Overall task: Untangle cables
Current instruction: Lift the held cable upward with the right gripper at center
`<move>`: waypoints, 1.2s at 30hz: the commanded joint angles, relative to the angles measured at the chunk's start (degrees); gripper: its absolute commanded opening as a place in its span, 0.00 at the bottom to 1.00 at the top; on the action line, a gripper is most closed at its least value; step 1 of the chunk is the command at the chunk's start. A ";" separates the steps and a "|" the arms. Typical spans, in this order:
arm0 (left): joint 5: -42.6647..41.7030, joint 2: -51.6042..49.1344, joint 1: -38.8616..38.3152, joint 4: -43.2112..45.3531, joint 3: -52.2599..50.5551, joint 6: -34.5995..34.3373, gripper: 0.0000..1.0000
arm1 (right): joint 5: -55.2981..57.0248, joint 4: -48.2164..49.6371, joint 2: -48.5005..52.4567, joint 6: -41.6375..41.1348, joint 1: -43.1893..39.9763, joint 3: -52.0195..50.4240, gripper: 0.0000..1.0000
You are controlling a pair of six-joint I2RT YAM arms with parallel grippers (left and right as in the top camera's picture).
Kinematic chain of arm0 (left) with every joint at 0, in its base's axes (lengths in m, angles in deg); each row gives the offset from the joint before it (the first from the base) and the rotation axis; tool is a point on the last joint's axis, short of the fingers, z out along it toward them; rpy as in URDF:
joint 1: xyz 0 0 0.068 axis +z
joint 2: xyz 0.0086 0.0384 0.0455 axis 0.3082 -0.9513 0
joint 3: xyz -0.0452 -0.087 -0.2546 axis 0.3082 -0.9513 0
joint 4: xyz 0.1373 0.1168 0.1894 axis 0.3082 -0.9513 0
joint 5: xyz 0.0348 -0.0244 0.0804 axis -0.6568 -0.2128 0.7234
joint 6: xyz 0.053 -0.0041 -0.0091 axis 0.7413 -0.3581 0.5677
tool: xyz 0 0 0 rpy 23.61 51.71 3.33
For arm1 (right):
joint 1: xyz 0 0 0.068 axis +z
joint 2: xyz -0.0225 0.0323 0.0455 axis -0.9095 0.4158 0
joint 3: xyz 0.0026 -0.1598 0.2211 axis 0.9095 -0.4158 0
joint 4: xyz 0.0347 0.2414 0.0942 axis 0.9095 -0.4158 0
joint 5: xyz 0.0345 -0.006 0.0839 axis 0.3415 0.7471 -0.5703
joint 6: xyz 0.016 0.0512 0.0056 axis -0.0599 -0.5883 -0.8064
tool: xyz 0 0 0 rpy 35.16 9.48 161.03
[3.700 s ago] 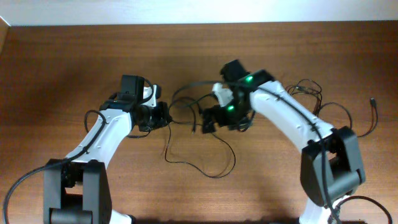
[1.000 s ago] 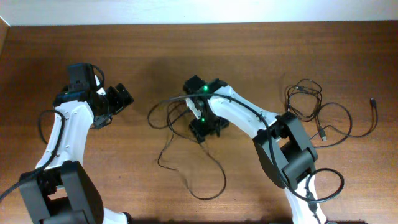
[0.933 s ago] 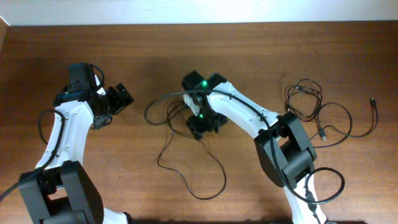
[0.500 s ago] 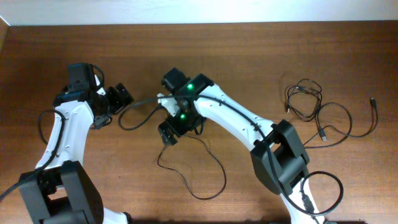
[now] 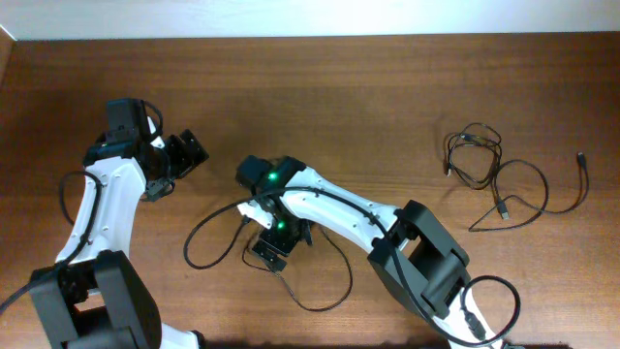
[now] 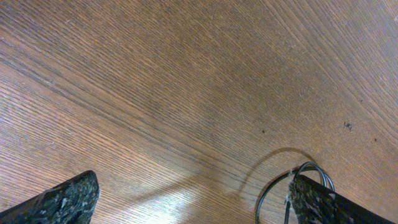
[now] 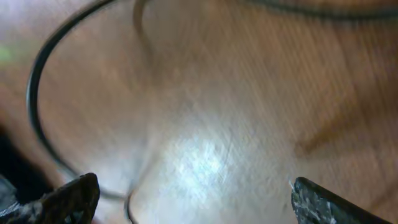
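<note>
- The left tool (image 5: 184,153) is wide open and holds nothing. It hangs over bare counter (image 5: 368,87) on the left side, well apart from the right arm.
- In the left wrist view, the left tool (image 6: 193,202) shows both tips at the far bottom corners with only wood grain between them. A loop (image 6: 273,182) of the right arm's own cable hangs above the wood just beside the right-hand tip; I cannot tell whether they touch.
- The right tool (image 5: 274,247) is low over the counter near the middle, reaching toward the left arm's side.
- In the blurred right wrist view, the right tool (image 7: 193,199) has its tips spread to the corners and grips nothing. A dark cable arc (image 7: 34,93) curves over the wood below and passes close to the left-hand tip.
- The loose cable (image 5: 348,276) sprawls flat around the right tool, with a loop to the lower right. Its long axis runs left to right, dipping toward the near edge on the right.
- The cable bundle (image 5: 475,160) lies far right, well apart from both tools, with knotted loops on its left part.
- From it, a strand trails right to a small plug (image 5: 581,157) that points toward the far edge.
</note>
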 commanded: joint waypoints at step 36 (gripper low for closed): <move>-0.02 0.09 0.07 0.15 -0.57 -0.52 0.99 | 7.96 23.58 -4.02 -25.40 -16.09 1.25 0.12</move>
